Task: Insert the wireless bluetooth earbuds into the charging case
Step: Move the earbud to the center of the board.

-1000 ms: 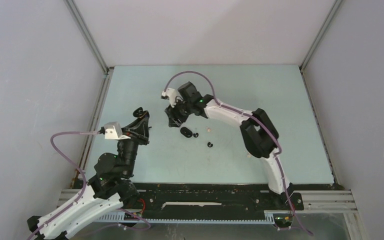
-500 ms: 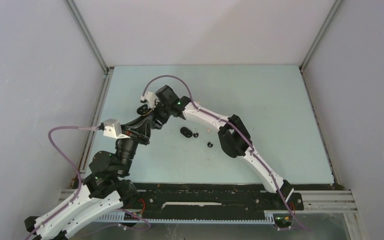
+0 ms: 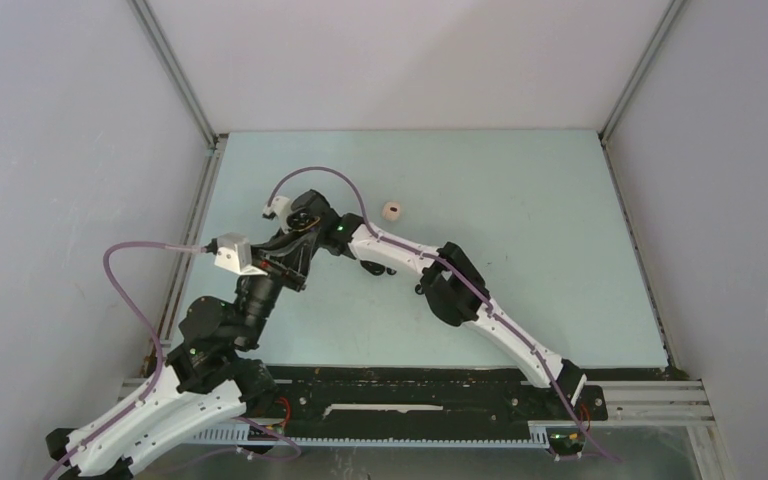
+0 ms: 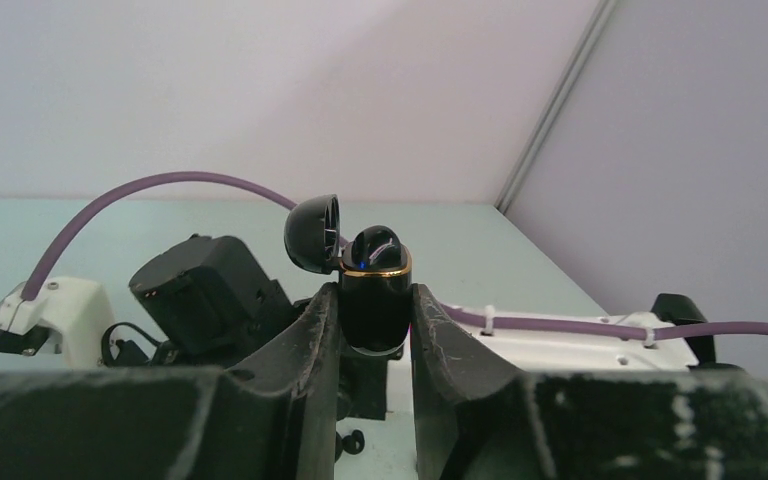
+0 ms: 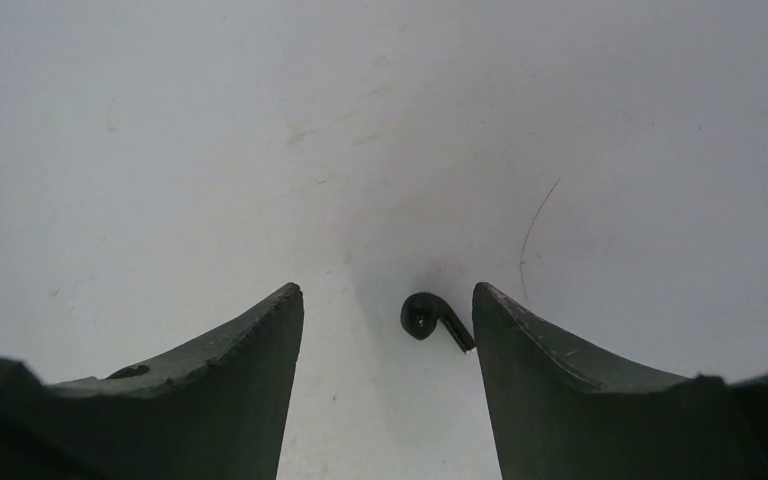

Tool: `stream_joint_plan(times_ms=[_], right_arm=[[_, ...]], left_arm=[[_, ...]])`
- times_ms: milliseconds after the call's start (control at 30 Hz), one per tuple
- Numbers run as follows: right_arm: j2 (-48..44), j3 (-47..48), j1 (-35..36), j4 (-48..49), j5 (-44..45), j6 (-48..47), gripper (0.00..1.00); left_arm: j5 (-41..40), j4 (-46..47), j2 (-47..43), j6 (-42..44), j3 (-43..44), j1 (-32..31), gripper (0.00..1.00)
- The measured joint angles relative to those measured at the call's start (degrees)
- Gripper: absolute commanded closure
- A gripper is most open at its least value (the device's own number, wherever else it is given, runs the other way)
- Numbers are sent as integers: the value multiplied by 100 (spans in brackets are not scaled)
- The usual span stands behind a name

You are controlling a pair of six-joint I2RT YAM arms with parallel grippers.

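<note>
Left gripper (image 4: 372,310) jaws are clamped on the upright charging case (image 4: 374,280), its lid (image 4: 312,232) flipped open. Just beyond the case, right gripper (image 5: 388,292) jaws stand apart around a black earbud (image 5: 432,318) lying loose on the worktop (image 5: 260,150). By my judgement the case is ready, but pickup and insertion remain.

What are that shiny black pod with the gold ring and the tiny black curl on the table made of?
The glossy black egg-shaped charging case looks like polished hard plastic: light glints off it. Its gold ring could be metal or metallic paint. The tiny curled black earbud seems glossy plastic too, judging by one small glint.
</note>
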Motion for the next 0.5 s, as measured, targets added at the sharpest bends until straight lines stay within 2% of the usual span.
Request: stream_joint_plan(times_ms=[267,500], right_arm=[[295,155,17,275,599,498,39],[302,157,-9,404,651,656,55]], left_arm=[[92,-68,0,-7,68,-17,100],[101,-74,-2,22,201,-22,100]])
